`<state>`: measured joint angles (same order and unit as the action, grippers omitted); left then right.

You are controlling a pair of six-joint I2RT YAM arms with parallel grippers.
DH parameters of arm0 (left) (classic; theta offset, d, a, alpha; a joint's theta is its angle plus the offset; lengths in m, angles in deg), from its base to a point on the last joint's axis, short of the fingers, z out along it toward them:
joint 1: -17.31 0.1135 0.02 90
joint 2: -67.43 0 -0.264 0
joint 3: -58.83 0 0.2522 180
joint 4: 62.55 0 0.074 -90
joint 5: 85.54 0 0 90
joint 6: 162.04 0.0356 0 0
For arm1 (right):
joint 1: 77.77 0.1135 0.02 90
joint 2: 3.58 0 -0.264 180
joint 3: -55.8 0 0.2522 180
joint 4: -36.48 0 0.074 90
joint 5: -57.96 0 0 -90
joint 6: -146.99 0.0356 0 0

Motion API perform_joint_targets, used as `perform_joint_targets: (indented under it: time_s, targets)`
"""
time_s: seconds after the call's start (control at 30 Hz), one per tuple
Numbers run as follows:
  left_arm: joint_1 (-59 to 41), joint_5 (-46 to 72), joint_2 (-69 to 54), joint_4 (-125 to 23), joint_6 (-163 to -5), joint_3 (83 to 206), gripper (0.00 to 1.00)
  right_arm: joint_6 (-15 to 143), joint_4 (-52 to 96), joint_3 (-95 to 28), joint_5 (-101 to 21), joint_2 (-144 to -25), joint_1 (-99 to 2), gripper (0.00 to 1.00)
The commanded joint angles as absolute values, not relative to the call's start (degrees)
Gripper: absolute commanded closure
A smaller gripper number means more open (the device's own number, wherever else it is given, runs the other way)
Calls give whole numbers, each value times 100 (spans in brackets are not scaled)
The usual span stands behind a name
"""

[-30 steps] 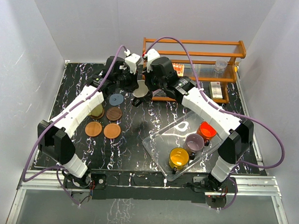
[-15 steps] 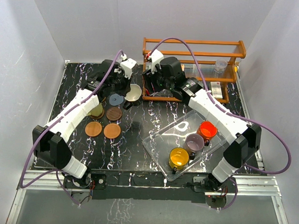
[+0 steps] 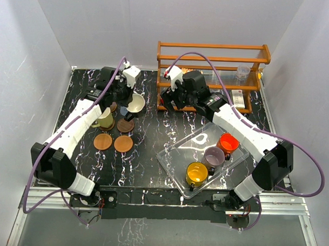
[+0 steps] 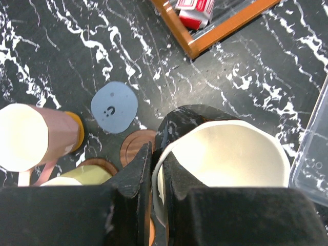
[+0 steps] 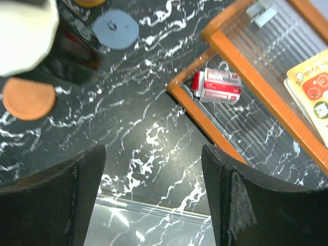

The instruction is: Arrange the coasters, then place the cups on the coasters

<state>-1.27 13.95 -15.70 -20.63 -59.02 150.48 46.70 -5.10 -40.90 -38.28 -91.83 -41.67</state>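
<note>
My left gripper point(image 4: 156, 154) point(image 3: 131, 108) is shut on the rim of the black cup point(image 4: 225, 154) point(image 3: 136, 102) with the white interior, one finger inside and one outside. The cup hangs above a dark brown coaster point(image 4: 134, 146) point(image 3: 125, 125). The blue-grey coaster point(image 4: 114, 106) lies bare just beyond it. A pale pink cup point(image 4: 28, 136) and an olive-cream cup point(image 3: 105, 119) stand on coasters to the left. Two orange-brown coasters point(image 3: 103, 141) point(image 3: 123, 143) lie bare. My right gripper point(image 5: 154, 154) point(image 3: 172, 99) is open and empty over the table, right of the black cup point(image 5: 25, 36).
A clear plastic tray point(image 3: 177, 150) at the front right holds the orange-red cup point(image 3: 227, 142), the mauve cup point(image 3: 214, 155) and the yellow cup point(image 3: 197, 172). A wooden rack point(image 3: 213, 49) with small red boxes point(image 5: 218, 84) stands at the back, close behind my right gripper.
My right gripper has opened, let go of the black cup and drawn back to the right. My left gripper has carried the cup left, towards the coasters.
</note>
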Motion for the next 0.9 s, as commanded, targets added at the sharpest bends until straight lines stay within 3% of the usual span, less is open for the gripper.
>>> perform_joint_targets:
  time_s: [0.0,0.1,0.43,0.87]
  targets:
    - [163,1913,-722,-1871,-5478,14916,100,4444,74,-3570,-4204,-8767,-4527,13]
    - [470,2199,-583,-1579,-5353,14706,100,4406,186,-3178,-4568,-8605,-4732,2]
    - [1115,2455,-24,-1041,-4923,14075,100,4356,667,-1905,-5446,-8134,-5435,2]
    - [1582,2334,147,-1106,-4174,13262,100,4360,773,-1457,-6426,-7539,-6720,2]
